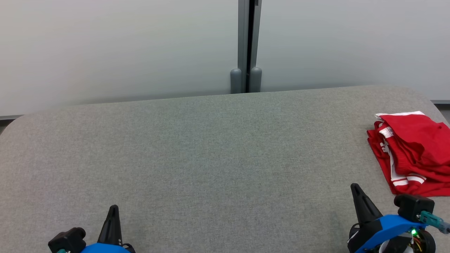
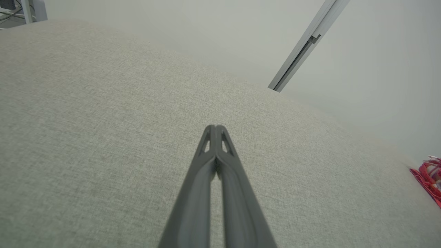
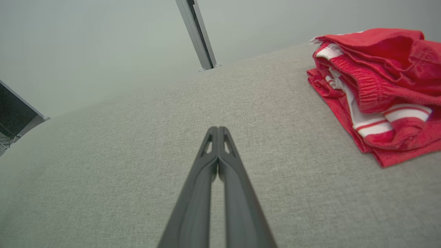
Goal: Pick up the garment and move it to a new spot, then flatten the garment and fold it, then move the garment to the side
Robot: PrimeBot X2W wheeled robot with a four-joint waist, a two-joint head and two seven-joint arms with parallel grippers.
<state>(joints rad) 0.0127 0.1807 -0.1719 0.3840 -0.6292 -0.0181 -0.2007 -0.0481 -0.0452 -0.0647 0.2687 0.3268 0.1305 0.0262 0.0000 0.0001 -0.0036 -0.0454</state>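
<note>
The garment [image 1: 415, 151] is red with white stripes and lies in a loose folded heap at the right edge of the grey table [image 1: 211, 158]. It also appears at the upper right of the right wrist view, garment [image 3: 379, 86], and as a red sliver at the far right of the left wrist view, garment [image 2: 429, 177]. My right gripper [image 1: 355, 188] stands shut and empty near the front edge, just left of and below the heap, not touching it; right gripper [image 3: 217, 128]. My left gripper [image 1: 113, 208] is shut on nothing at the lower left; left gripper [image 2: 214, 127].
A pale wall with a vertical grey post [image 1: 248, 45] runs behind the table's far edge. The table's corners are rounded, and the garment lies close to the right rim. A broad stretch of grey felt lies between the two grippers.
</note>
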